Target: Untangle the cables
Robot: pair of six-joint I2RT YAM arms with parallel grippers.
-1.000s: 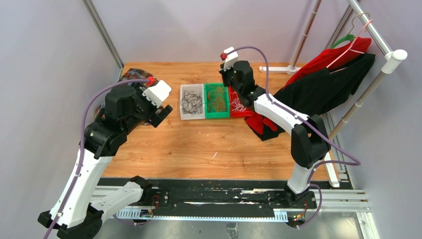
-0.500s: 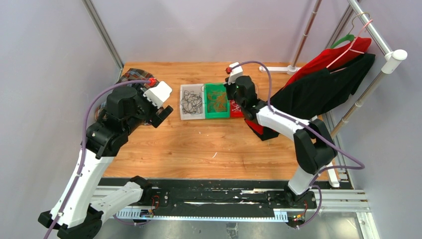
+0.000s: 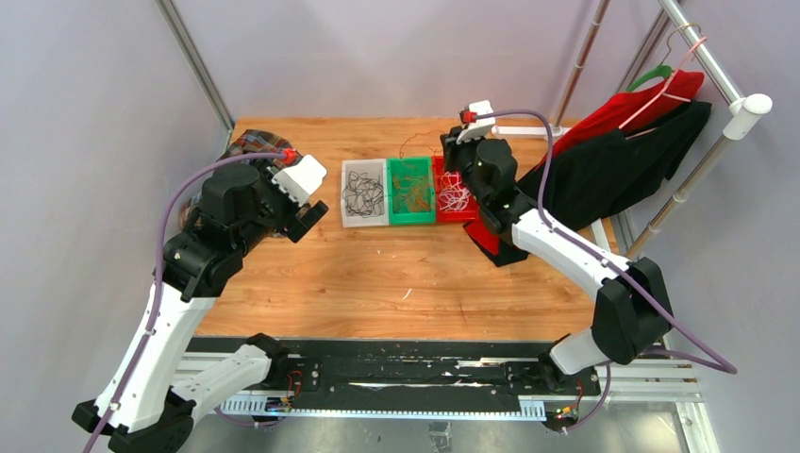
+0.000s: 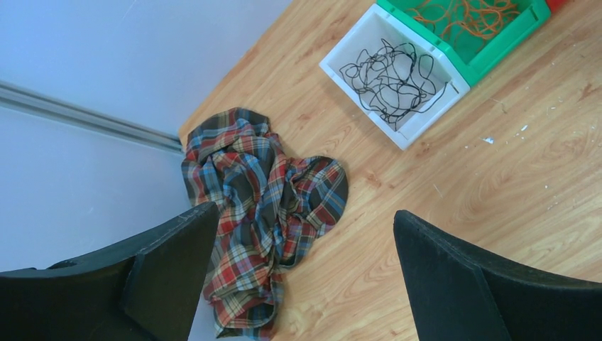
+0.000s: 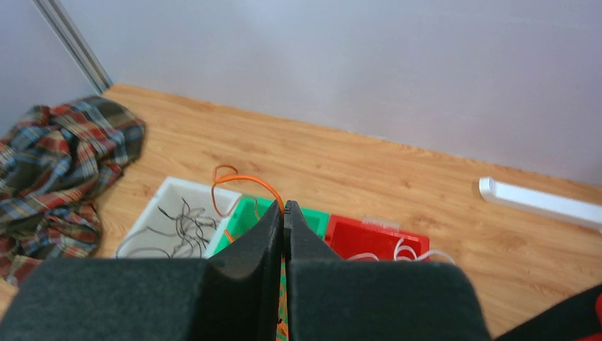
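Right end effector (image 5: 285, 213) clamped on orange cable (image 5: 252, 179), which loops up ahead of fingertips; green bin (image 5: 245, 212) directly below. Left end effector (image 4: 302, 241) fingers apart, plaid cloth (image 4: 263, 192) beneath.

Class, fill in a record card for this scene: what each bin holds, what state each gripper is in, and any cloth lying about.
White bin: black cables
Green bin: orange cables
Red bin: white cables
Right gripper: shut on an orange strand, held up over the bins
Left gripper: open, empty
Cloth: plaid cloth, crumpled, left of all three bins
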